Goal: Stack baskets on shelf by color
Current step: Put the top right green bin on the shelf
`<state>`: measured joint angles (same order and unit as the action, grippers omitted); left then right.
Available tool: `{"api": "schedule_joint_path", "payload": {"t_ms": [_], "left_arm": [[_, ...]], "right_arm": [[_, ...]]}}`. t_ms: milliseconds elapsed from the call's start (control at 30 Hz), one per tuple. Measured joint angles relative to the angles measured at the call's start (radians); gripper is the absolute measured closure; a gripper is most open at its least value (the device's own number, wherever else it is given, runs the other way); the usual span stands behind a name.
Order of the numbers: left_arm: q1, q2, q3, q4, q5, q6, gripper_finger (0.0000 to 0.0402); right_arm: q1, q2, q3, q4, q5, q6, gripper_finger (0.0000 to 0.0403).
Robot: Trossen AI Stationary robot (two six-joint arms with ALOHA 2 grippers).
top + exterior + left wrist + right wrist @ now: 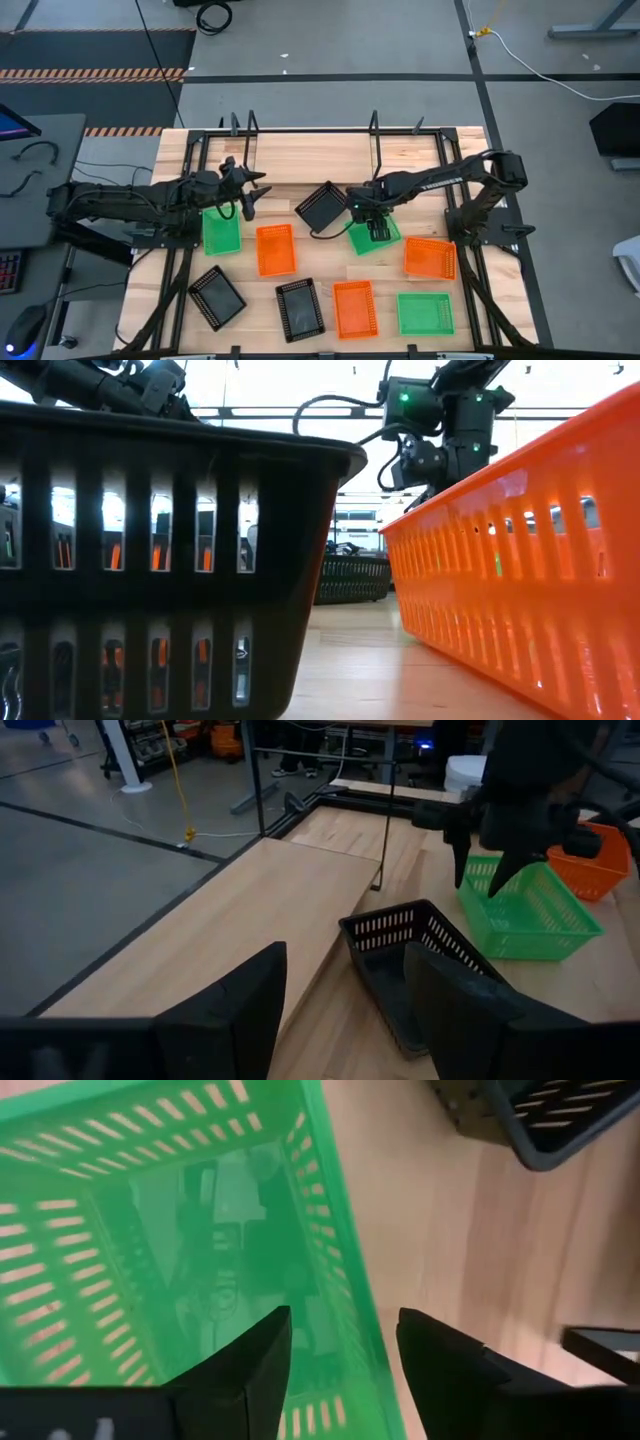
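Nine baskets lie on the tabletop. The shelf (310,155) is the light board at the far side, between black posts. My right gripper (375,228) hangs open, pointing down over a green basket (365,240). In the right wrist view its fingers stand on either side of that basket's side wall (335,1270), one inside and one outside. A black basket (322,207) rests flat just left of it, by the shelf's edge. My left gripper (252,198) is open above the table, beside another green basket (222,232). It faces the black basket (420,960).
Nearer on the table lie an orange basket (275,250), two black baskets (216,297) (300,308), an orange one (353,308), a green one (425,313) and an orange one (430,257). Shelf posts (375,125) stand at the far side. The low view is filled by a black basket (150,560) and an orange one (520,580).
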<state>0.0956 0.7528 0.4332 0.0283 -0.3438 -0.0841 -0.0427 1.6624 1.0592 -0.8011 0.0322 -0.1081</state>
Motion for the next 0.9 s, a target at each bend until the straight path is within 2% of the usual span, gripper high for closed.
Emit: {"api": "schedule_joint_path", "payload": {"t_ms": [167,300,467,633,800,900], "left_arm": [[0.000,0.000,0.000,0.000,0.000,0.000,0.0195],[0.000,0.000,0.000,0.000,0.000,0.002,0.0195],[0.000,0.000,0.000,0.001,0.000,0.002,0.0196],[0.000,0.000,0.000,0.001,0.000,0.002,0.0198],[0.000,0.000,0.000,0.001,0.000,0.002,0.0201],[0.000,0.000,0.000,0.002,0.000,0.002,0.0202]], "right_arm": [[0.000,0.022,-0.001,0.023,0.001,-0.008,0.0231],[0.000,0.023,-0.001,0.020,0.008,-0.022,0.0258],[0.000,0.023,-0.001,0.021,0.001,-0.031,0.0311],[0.000,0.023,-0.001,0.015,-0.004,-0.054,0.0386],[0.000,0.006,0.015,-0.015,-0.002,-0.053,0.0381],[-0.001,-0.027,0.064,-0.067,0.032,-0.041,0.0391]]}}
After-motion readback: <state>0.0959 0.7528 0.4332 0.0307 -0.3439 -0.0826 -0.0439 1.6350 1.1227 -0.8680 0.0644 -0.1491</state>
